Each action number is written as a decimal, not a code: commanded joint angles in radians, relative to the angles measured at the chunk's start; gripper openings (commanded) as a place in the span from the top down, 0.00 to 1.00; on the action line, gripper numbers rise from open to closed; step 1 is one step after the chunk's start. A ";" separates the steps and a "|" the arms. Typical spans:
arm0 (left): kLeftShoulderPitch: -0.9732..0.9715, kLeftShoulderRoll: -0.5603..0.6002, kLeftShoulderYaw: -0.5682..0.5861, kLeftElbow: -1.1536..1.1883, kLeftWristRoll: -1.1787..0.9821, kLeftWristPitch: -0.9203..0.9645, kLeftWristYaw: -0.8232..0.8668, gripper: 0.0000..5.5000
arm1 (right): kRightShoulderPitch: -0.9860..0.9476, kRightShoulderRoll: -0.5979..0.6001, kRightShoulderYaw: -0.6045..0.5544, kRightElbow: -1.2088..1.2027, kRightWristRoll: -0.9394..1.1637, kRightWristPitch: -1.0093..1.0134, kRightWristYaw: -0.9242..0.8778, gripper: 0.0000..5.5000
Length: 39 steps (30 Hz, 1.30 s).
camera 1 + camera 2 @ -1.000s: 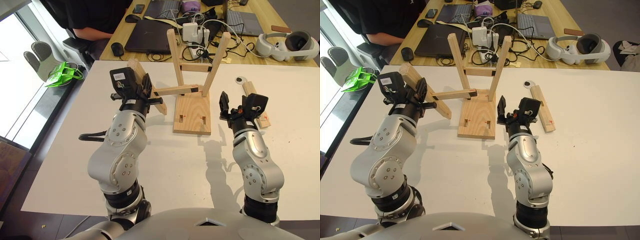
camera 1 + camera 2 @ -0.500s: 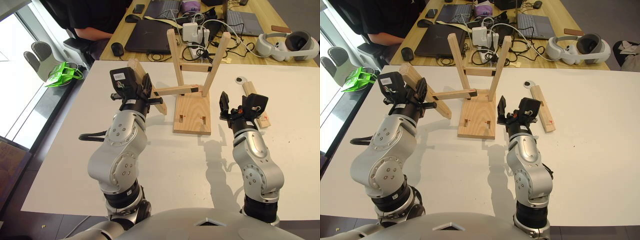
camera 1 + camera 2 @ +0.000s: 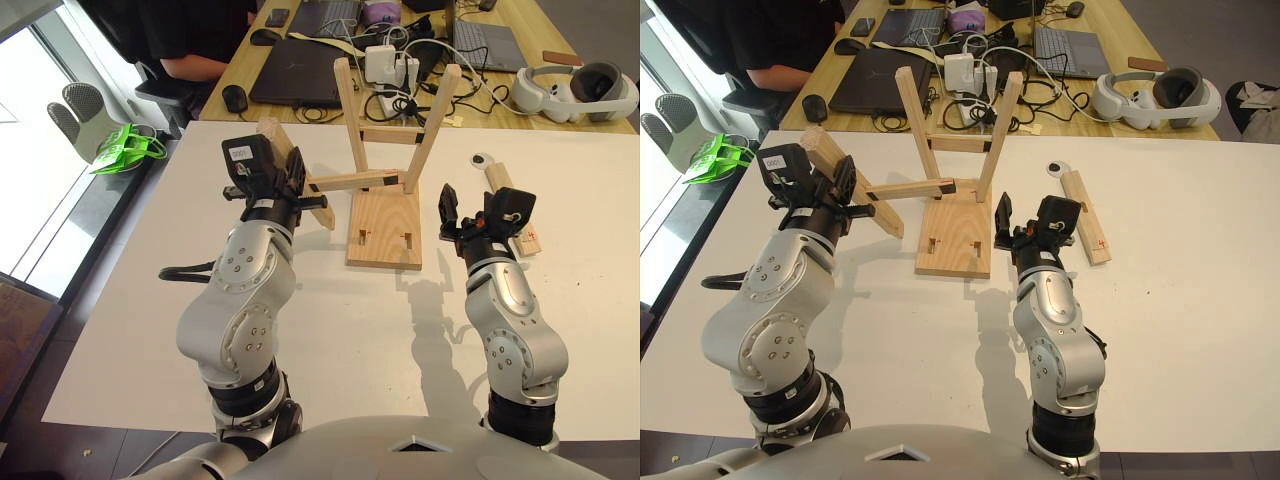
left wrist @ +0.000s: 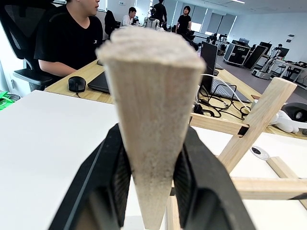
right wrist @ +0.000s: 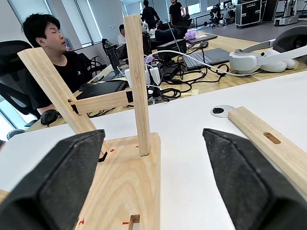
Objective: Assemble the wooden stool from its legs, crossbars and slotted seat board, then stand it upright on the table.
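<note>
Nothing moved, left tool (image 3: 297,180) grips leg (image 3: 322,212), crossbar (image 3: 355,181) partly hidden

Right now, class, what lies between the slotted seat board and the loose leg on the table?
The open right pincer, over bare table, hangs between seat board and loose leg in the left eye view.

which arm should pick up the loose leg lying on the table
Right. The right gripper is open and empty, just beside the loose leg on its side of the table. The left gripper is shut on the other leg, left of the seat board.
</note>
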 commanded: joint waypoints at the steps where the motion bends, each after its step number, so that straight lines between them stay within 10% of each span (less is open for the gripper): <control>1: 0.005 -0.062 -0.004 0.001 0.003 -0.002 0.006 0.81 | 0.009 0.033 -0.003 0.005 -0.002 0.016 -0.010 0.31; 39: -0.014 -0.094 -0.014 0.020 -0.048 -0.011 0.057 0.81 | 0.019 0.041 -0.014 0.020 0.002 0.047 -0.032 0.31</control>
